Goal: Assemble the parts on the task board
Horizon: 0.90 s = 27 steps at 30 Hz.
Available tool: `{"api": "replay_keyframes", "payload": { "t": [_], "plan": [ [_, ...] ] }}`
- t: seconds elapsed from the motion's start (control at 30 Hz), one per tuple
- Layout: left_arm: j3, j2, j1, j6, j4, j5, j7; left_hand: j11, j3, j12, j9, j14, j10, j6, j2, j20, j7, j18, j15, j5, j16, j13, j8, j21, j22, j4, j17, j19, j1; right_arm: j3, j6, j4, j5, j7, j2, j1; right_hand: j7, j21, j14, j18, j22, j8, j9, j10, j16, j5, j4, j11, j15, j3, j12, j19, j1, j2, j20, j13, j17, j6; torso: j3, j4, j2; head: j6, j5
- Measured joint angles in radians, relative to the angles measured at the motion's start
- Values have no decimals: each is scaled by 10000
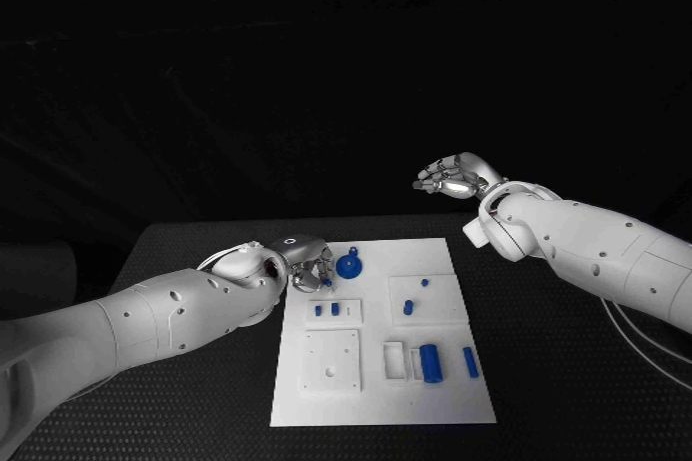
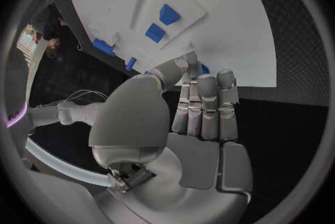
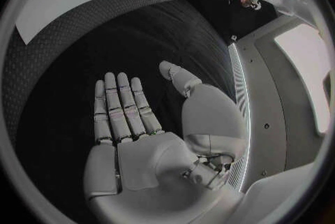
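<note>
White and flat, the task board (image 1: 433, 401) is seen lying in the middle of the table (image 1: 577, 381), whose black surface is finely pebbled. Raised white rectangular blocks are set on the board, and small blue parts are scattered across it: a round disc with a small tab (image 1: 349, 269) near the far left corner, two short pegs (image 1: 326, 309) in a block below it, a small dot (image 1: 426, 281) and a stubby oval piece (image 1: 408, 306) on the right side, a thick cylinder (image 1: 430, 364) standing in a slotted frame, and a slimmer bar (image 1: 470, 362) just beside it.

Left hand (image 1: 299, 266), silver and smooth-plated, is held low at the board's far left corner, just beside the disc; its fingers (image 2: 207, 104) are curled in toward the thumb, with a small blue part gripped at the fingertips.

Right hand (image 1: 456, 177) is raised beyond the board's far right corner, well apart from it, fingers (image 3: 120, 106) extended and empty.
</note>
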Motion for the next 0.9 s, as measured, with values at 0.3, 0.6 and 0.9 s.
{"api": "replay_keyframes", "payload": {
  "t": [0.3, 0.6, 0.9],
  "plan": [
    [-17, -54, 0, 153, -99, -4, -48, -2, 0, -1, -1, 0, -2, 0, 26, 0, 0, -24, 1, 0, 0, -12, 0, 0, -1, 0, -1, 0, -26, 0, 0, 3, 0, 0, -15, 0, 0, 0, 0, 0, 0, 0, 0, 0, 0, 0, 0, 0, 0, 0, 0, 0, 0, 0, 0, 0, -9, 0, 5, -7, -1, -8, 4],
    [-43, 22, 0, 239, -140, -5, -68, -3, 0, -20, -9, 1, -3, 0, 26, 0, 0, -69, 2, 0, 0, -14, 0, 0, -2, -1, -1, -1, -26, 0, 0, 8, 0, -1, -13, 0, 0, 0, 0, 0, 9, 0, 0, 0, 0, 0, 0, 0, 0, 0, 0, 0, 0, 0, 0, 0, -8, 0, 6, -8, 0, -15, 4],
    [-48, 63, -1, 287, -155, -7, -72, -5, -24, -36, -9, 14, -4, 0, 26, 0, 0, -75, 17, 0, 0, -20, 0, 0, -4, 23, -1, -1, -26, 0, 0, 8, 0, -1, -13, 0, 0, 0, 0, 0, 8, 0, 0, 0, 0, 0, 0, 0, 0, 0, 0, 0, 0, 0, 0, 0, -7, 0, 8, -13, 6, -21, 4]
  ]
}}
